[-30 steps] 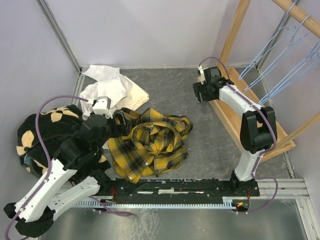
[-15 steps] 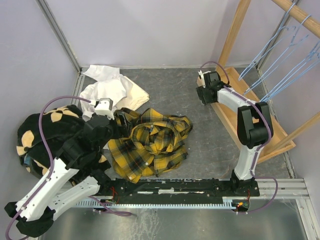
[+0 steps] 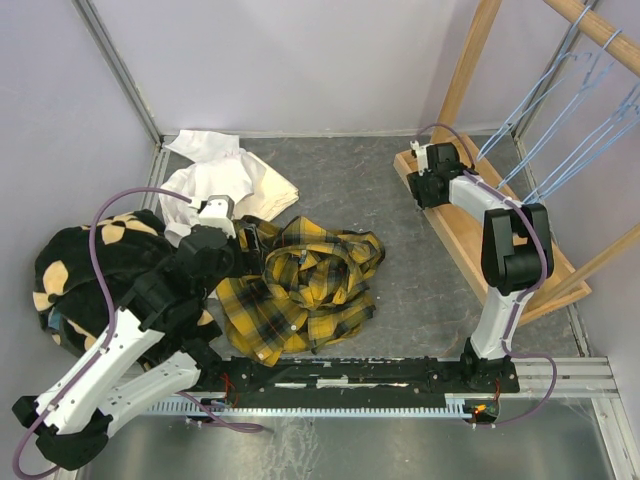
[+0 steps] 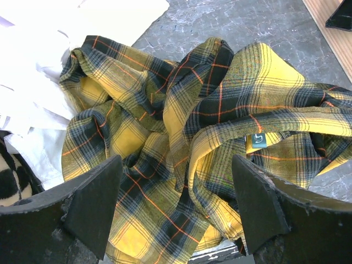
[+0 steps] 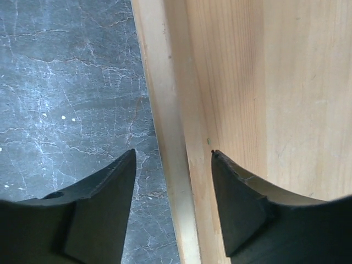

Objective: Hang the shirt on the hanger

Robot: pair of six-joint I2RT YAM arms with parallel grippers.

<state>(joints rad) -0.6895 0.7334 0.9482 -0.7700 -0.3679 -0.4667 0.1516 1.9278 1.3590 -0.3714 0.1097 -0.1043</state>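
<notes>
Nearest us, the left gripper [image 4: 176,162] hangs with its jaws spread wide and empty well above the yellow and black plaid flannel shirt [image 3: 300,290]. The shirt lies crumpled on the grey stone-patterned table [image 3: 340,190], its small neck label [image 4: 258,140] showing, with a black fleece with tan patches [image 3: 85,260] beside it. A plain white garment [image 3: 215,175] lies just beyond. Farther back, the right gripper [image 5: 172,152], jaws parted and holding nothing, hovers over the edge of the pale wooden rack base [image 5: 247,82]. The thin light-blue wire hangers [image 3: 560,130] hang untouched from the wooden rail [image 3: 590,22] at far right. We judge the work at its opening step, getting hold of the rack base. Next, the right arm must close on the edge of the rack base, while the left stays open above the shirt.
</notes>
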